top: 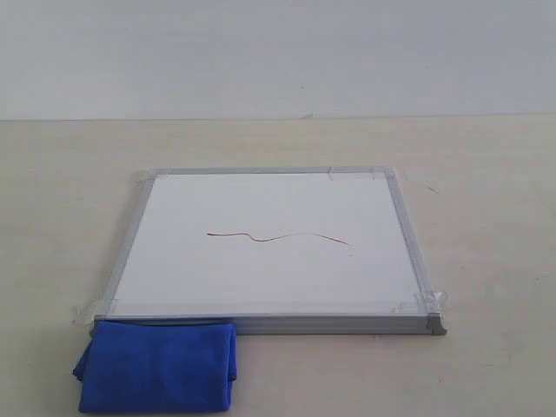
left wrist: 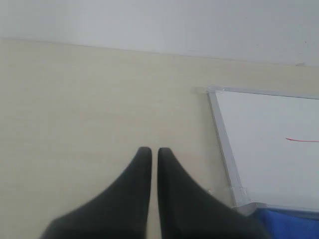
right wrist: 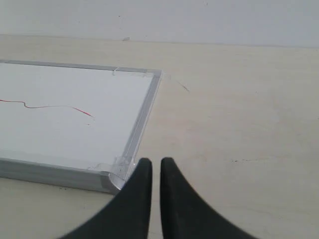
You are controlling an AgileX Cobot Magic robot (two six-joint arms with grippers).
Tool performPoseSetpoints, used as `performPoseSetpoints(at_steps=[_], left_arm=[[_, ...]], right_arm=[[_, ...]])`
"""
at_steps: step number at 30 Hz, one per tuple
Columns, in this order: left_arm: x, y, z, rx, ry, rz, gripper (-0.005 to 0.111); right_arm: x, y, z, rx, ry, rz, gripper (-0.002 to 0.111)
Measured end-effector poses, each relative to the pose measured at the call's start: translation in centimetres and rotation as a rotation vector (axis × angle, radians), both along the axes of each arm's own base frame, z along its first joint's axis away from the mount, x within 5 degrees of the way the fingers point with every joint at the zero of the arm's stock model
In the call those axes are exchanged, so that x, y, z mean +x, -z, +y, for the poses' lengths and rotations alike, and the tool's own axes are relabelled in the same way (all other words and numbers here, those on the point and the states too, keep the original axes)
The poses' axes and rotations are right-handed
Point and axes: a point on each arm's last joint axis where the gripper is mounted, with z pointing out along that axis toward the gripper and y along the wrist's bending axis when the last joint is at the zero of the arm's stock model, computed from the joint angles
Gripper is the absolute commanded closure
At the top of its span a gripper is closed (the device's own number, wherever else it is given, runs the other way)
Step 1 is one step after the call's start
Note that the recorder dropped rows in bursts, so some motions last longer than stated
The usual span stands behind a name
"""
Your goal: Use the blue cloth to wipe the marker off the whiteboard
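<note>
The whiteboard [top: 269, 278] lies flat on the table, silver frame and taped corners showing. A thin wavy red marker line [top: 278, 235] crosses its middle, with a tiny red dot at its right end. The folded blue cloth [top: 161, 367] rests on the table against the board's near left corner. No gripper appears in the exterior view. In the left wrist view my left gripper [left wrist: 150, 151] is shut and empty above bare table, left of the whiteboard [left wrist: 269, 144], with a corner of the blue cloth [left wrist: 289, 224] showing. My right gripper [right wrist: 152, 162] is shut and empty by the whiteboard [right wrist: 75, 109] near corner.
A pale wooden table [top: 486, 174] runs back to a white wall [top: 278, 52]. Small dark specks mark the table [right wrist: 239, 129] right of the board.
</note>
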Motion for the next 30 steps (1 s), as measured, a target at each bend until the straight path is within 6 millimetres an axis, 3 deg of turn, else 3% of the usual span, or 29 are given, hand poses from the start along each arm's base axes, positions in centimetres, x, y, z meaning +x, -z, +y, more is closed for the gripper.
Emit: performPoseSetpoints(at_steps=[22,24,27,30], left_arm=[[0.0,0.0,0.0,0.0,0.0,0.0,0.102],[0.0,0.0,0.0,0.0,0.0,0.0,0.102],[0.0,0.0,0.0,0.0,0.0,0.0,0.102],[0.0,0.0,0.0,0.0,0.0,0.0,0.102]], right_arm=[[-0.1,-0.4,0.0,0.003,-0.002,-0.002,0.104],[-0.4,-2.9,0.0,0.032,0.003,-0.068,0.104],[-1.8,-8.8,0.0,0.115,0.012,-0.244,0.104],[-3.1,-11.5,0.1,0.14,0.0,-0.285,0.104]])
